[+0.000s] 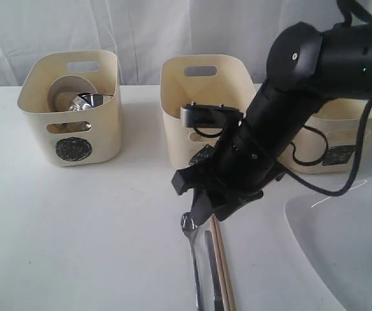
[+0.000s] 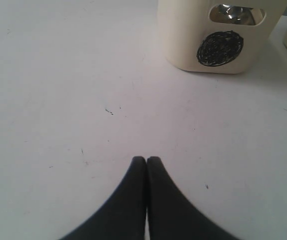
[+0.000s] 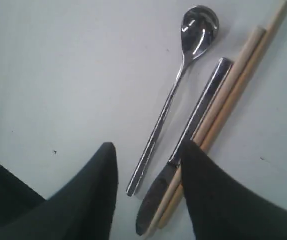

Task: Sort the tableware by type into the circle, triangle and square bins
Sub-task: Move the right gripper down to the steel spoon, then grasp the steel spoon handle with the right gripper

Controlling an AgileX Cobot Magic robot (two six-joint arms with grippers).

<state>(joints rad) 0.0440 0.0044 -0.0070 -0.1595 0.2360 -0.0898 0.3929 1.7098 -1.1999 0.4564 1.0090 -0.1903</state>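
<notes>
Right gripper (image 3: pixel 149 147): jaws parted and empty, poised over the spoon's handle end and the knife's blade.
Left gripper (image 2: pixel 146 159): pinched shut on nothing, over the table (image 2: pixel 58 100).
Spoon (image 3: pixel 171 97): flat on the table, just beside the knife (image 3: pixel 198 115), which touches the chopsticks (image 3: pixel 236 85). All three lie in front of the middle bin (image 1: pixel 176 123).
Handling: probably light, stiff, slick steel lying low. I'd pinch across the thin handle, clear of the knife.

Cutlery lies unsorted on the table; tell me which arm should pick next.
Right. Its jaws stand open over the spoon and knife; the left jaws are shut over bare table.
</notes>
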